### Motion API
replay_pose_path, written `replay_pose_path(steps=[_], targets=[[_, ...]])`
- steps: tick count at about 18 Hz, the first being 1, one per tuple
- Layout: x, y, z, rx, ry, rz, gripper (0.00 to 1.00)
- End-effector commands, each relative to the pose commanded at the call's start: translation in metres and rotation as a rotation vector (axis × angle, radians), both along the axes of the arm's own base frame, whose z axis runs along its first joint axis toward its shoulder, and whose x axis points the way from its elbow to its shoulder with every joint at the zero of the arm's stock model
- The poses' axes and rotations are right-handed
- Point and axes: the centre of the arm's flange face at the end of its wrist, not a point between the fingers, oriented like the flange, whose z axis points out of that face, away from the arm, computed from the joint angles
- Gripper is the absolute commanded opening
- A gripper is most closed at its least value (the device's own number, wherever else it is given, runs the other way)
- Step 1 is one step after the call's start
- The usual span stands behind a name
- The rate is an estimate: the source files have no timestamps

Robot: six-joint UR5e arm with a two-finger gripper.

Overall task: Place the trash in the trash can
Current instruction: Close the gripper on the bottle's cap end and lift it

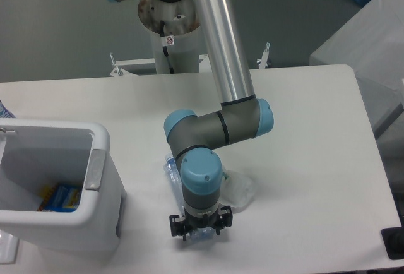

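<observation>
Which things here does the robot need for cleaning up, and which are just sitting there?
For the job:
- crushed clear bottle, under the end effector
- crumpled clear wrapper, beside the bottle
- white trash can

Just there:
- blue and yellow thing already in the can
- dark object at the table's right edge

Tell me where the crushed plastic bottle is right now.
The bottle lies on the table at front centre, right of the white bin, mostly hidden under the arm's wrist, with the claw at its near end and the crumpled wrapper beside it.

Even soft light, faint shadows, slightly blurry
</observation>
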Motion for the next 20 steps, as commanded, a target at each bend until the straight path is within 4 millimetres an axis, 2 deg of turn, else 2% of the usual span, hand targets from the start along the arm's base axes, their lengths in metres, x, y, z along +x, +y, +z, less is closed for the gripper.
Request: replay_pose_path(steps=[6,20], targets=[[0.0034,-0.0005,-0.0021,-0.004,-0.002,-0.008,0.70],[0.0030,-0.0014,0.0039,0.002,0.003,-0.012,0.67]])
